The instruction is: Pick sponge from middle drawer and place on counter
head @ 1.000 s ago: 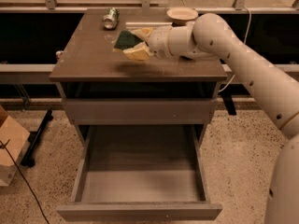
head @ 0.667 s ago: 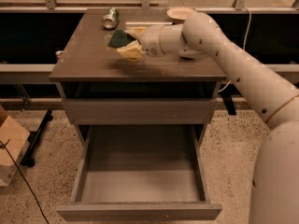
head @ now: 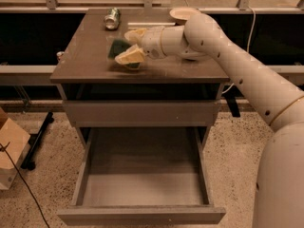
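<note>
The tool (head: 129, 46) reaches in from the right and points left across the tabletop (head: 90, 61). Its two cream fingers (head: 135, 33) are open around the sponge (head: 118, 47). The sponge sits at the very tip, on the tool's left side. Its dark green face shows between the upper finger and the lower one. I cannot tell for certain which way its long axis runs, though it seems to lie across the gap, from one finger to the other.

The release turns on what lies under the sponge. That is the left-centre part of the tabletop, well inside the front and left edges. The can (head: 111, 19) lies near the back edge and the bowl (head: 183, 14) sits at the back right, both apart from the sponge. The lower finger hangs just over the glossy surface with a dark patch beneath it. I cannot tell whether the sponge touches the surface or is still a little above it.

The middle drawer (head: 142, 215) stands pulled out below with nothing on its floor, so the lifting part looks done. To my judgement, the fingers have now let go of the sponge. The robot has only this one arm, and it is already in place
</note>
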Controlling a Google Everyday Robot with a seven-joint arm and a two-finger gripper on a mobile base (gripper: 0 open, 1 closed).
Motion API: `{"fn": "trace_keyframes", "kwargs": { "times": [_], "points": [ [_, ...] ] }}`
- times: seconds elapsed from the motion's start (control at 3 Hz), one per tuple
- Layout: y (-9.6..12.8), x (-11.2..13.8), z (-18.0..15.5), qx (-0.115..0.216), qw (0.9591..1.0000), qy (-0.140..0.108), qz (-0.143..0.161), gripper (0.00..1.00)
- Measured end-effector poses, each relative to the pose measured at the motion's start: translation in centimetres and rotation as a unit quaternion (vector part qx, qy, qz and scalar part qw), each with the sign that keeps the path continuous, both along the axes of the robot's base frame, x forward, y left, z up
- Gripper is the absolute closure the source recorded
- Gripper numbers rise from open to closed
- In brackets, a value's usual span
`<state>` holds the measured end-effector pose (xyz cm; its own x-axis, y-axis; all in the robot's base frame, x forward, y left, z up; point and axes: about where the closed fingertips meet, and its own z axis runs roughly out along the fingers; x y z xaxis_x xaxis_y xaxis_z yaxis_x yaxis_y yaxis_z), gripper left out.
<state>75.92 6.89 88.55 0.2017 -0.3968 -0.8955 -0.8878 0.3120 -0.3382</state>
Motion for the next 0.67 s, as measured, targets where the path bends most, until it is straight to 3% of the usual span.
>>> {"fn": "trace_keyframes", "kwargs": {
  "times": [0.67],
  "points": [
    [0.16, -0.03, -0.05, 0.000, 1.0000, 0.000, 0.001, 0.00]
  ]
}}
